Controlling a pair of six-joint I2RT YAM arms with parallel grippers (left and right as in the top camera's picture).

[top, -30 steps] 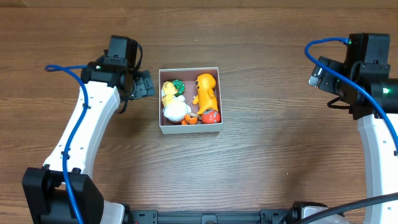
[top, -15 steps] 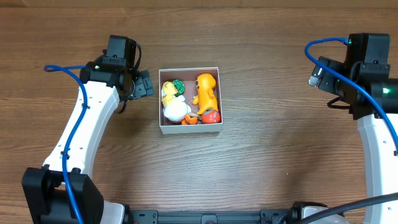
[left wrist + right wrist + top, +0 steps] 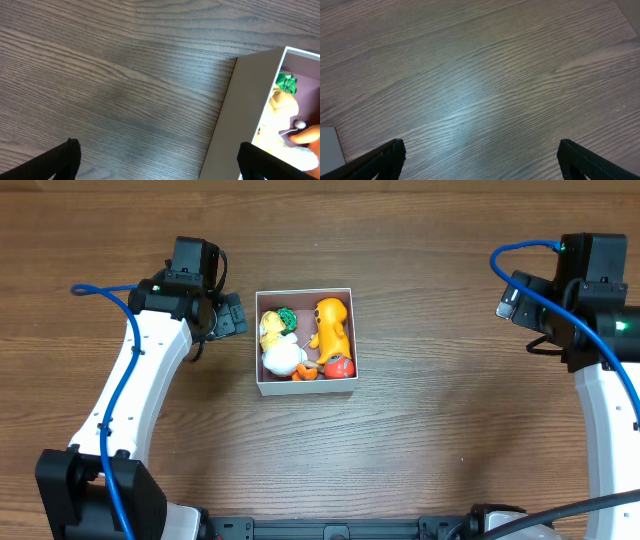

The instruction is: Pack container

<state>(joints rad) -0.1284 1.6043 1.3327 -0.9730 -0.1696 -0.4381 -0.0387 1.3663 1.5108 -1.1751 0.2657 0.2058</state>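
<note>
Container [image 3: 305, 389] of thin cardboard: probably light, easily dented, apt to slide. Pinch gently over one wall, clear of toys [image 3: 331, 326]. Left gripper [image 3: 157, 159] and right gripper [image 3: 480, 156] wide open, empty.

Both arms are built alike. The left arm's long white moulded link [image 3: 150, 375] and the right one [image 3: 600, 420] are capped by black joint housings [image 3: 190, 268]. A black block [image 3: 95, 490] is fitted at the base. A thin blue cable [image 3: 120, 385] is routed along each arm. Small green LEDs [image 3: 158, 286] are lit. The left gripper [image 3: 162, 162] and right gripper [image 3: 480, 160] are fitted with matte black fingertips [image 3: 62, 160].
</note>
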